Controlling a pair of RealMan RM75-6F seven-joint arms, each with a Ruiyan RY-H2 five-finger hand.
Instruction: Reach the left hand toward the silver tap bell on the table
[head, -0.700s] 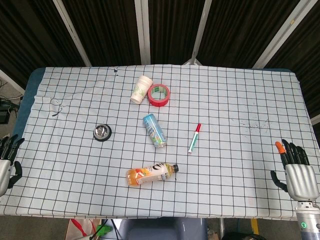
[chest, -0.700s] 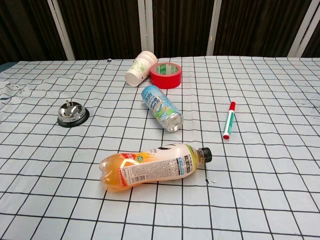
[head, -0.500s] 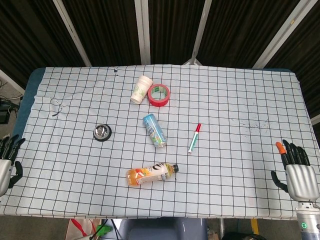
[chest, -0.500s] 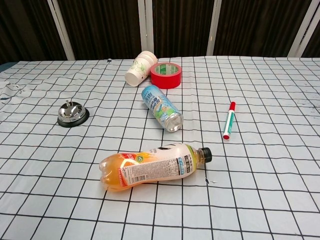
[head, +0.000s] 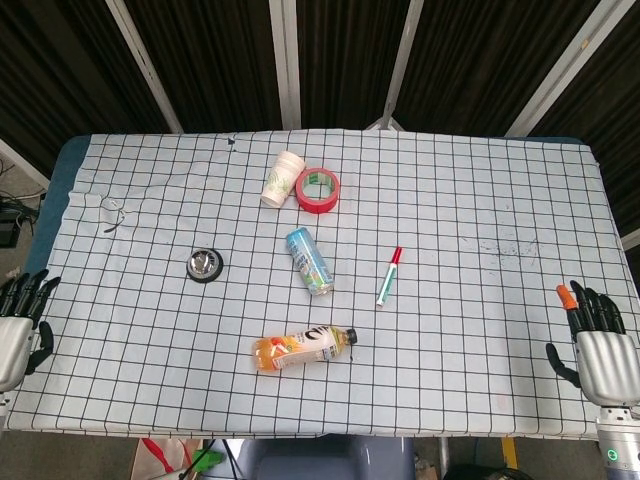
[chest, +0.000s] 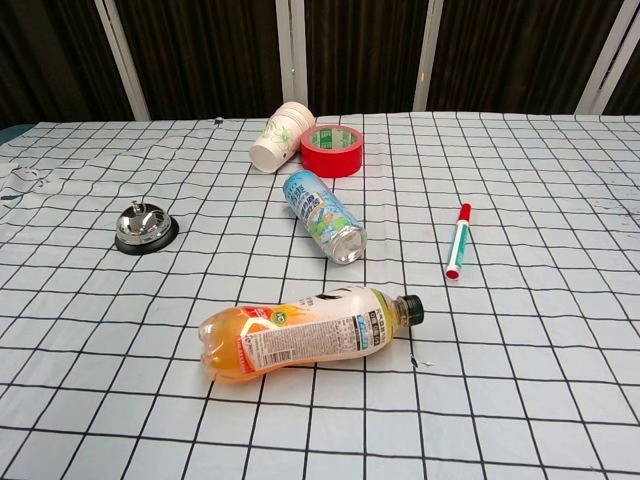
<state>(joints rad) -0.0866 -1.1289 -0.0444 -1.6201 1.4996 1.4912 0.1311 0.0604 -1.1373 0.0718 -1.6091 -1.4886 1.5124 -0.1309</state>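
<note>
The silver tap bell (head: 204, 265) on its black base stands on the left half of the checked table; the chest view shows the bell (chest: 144, 227) upright at mid left. My left hand (head: 17, 325) is at the table's left edge near the front, open with fingers apart, well to the left of the bell and holding nothing. My right hand (head: 596, 345) is at the front right edge, open and holding nothing. Neither hand appears in the chest view.
An orange juice bottle (head: 303, 348) lies near the front middle. A blue can (head: 309, 261) lies on its side at centre, a red-capped marker (head: 389, 276) to its right. A paper cup (head: 283, 179) and red tape roll (head: 317, 189) sit further back.
My left hand has edged slightly right and forward along the left edge. My right hand has stayed almost in place. The objects have not moved.
</note>
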